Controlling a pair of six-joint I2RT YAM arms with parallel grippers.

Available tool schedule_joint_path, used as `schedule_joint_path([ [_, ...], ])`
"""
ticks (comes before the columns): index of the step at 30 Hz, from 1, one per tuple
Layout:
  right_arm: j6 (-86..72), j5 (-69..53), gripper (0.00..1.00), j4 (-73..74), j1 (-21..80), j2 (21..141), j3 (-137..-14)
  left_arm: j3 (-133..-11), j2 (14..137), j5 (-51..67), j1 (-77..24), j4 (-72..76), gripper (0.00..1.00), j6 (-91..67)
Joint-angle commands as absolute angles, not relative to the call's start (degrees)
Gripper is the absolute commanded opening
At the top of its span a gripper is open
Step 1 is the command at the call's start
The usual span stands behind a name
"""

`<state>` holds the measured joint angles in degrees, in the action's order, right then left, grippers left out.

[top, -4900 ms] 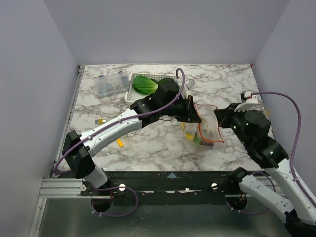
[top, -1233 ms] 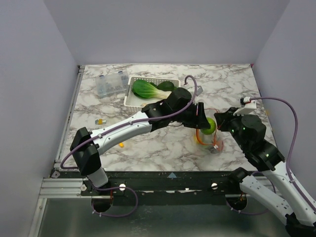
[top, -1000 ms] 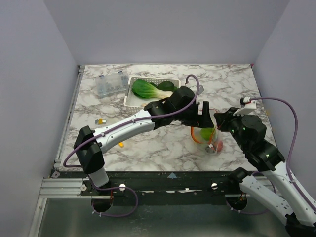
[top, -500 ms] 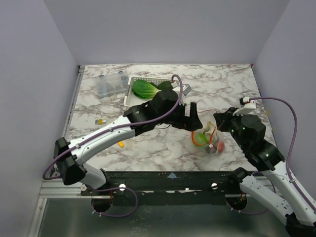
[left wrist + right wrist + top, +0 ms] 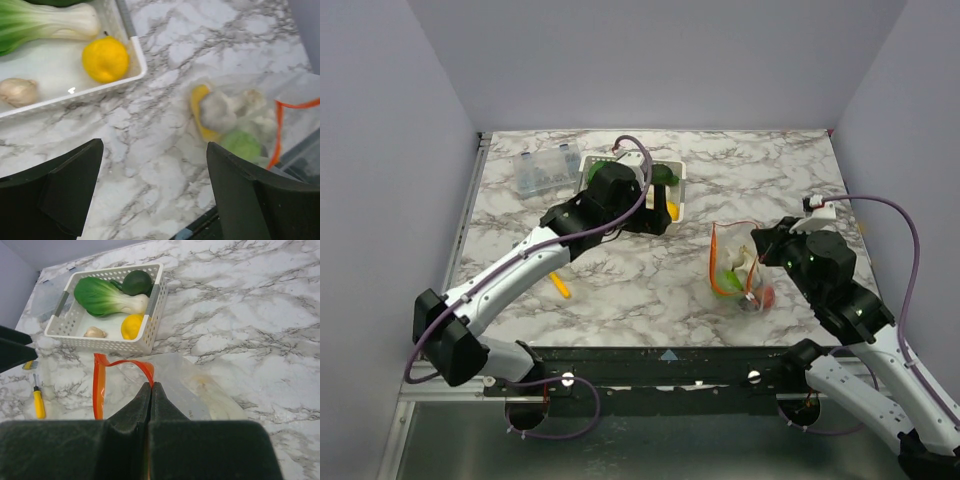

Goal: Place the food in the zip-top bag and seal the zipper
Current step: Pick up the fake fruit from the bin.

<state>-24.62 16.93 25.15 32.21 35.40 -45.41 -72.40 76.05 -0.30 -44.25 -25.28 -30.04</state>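
Far left sits the clear compartment box (image 5: 542,172), with the yellow-handled tool (image 5: 561,286) nearer. Over the white basket (image 5: 678,195) edge the left gripper (image 5: 153,145) has its fingers spread wide and empty; bok choy (image 5: 40,22), lemon (image 5: 105,59), garlic (image 5: 17,91) lie in the basket. Right of it stands the zip-top bag (image 5: 735,285), mouth open, zipper (image 5: 98,385) unsealed, yellow and green food (image 5: 242,145) inside. The right gripper (image 5: 151,388) is pinched tight on the bag's rim
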Motion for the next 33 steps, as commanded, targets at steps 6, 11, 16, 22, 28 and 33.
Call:
schedule_joint_path([
  [6, -24.10, 17.49, 0.01, 24.85, 32.43, 37.13, -46.29, -83.11, 92.19, -1.05, -37.70, -30.09, 0.85, -19.62],
  [11, -23.73, 18.02, 0.01, 25.38, 32.43, 37.86, -46.71, -92.36, 102.84, -1.45, -36.53, -32.18, 0.85, -18.11],
  [16, -23.64, 17.48, 0.01, 25.49, 32.43, 39.19, -46.72, -102.05, 111.73, -0.09, -34.62, -34.28, 0.85, -18.65],
  [22, -23.33, 16.65, 0.01, 24.98, 32.42, 39.99, -46.56, -110.11, 119.95, 3.44, -33.08, -37.81, 0.85, -22.10],
  [28, -23.11, 15.84, 0.01, 24.52, 32.42, 40.70, -46.45, -110.80, 123.83, 2.97, -33.00, -38.99, 0.82, -25.71],
  [33, -22.95, 15.37, 0.01, 24.51, 32.39, 40.17, -46.44, -109.37, 125.72, 7.54, -33.05, -37.74, 0.81, -27.53],
])
